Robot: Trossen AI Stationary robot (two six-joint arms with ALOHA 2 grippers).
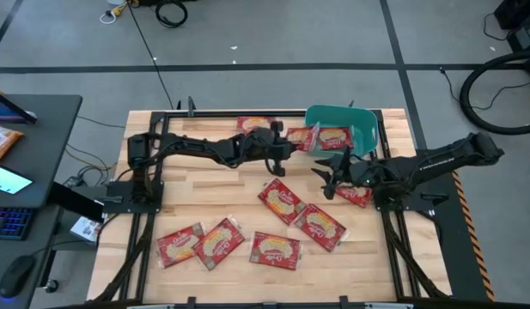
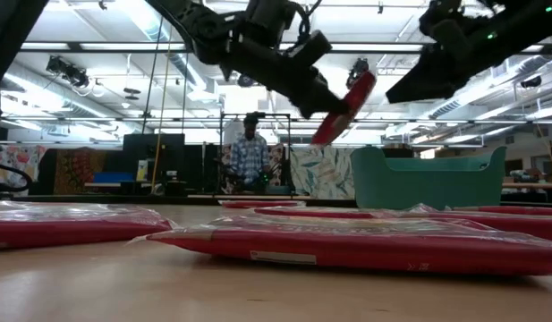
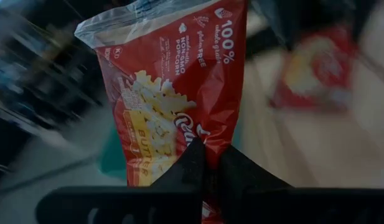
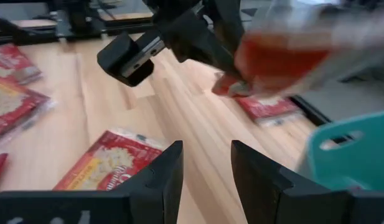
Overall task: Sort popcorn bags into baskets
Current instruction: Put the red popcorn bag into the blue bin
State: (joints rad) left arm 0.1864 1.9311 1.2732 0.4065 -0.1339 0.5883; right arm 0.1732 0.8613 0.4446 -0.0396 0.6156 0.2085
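My left gripper (image 1: 282, 148) reaches from the table's left to just beside the teal-green basket (image 1: 355, 129) and is shut on a red popcorn bag (image 1: 301, 137), which is in the air in the low view (image 2: 347, 100). Another bag (image 1: 335, 136) lies inside the basket. My right gripper (image 1: 327, 176) is open above the table, on the near side of the basket, and holds nothing; its fingers (image 4: 207, 158) are spread. Several more bags lie flat on the table, among them one at the far edge (image 1: 254, 124) and one at the centre (image 1: 282, 199). My left gripper pinches the popcorn bag between its two fingers (image 3: 198, 163) at one short end (image 3: 207, 134), coming from the table's left. The bag is lifted clear and tilted, and its free end (image 3: 160, 18) points away from the fingers towards the basket.
Bags lie flat in a row near the table's near edge (image 1: 218, 242) (image 1: 274, 249) (image 1: 179, 245), and one lies under my right arm (image 1: 355, 196). A person (image 2: 249, 156) stands in the room beyond the table. A desk with an orange packet (image 1: 3, 142) stands to the left.
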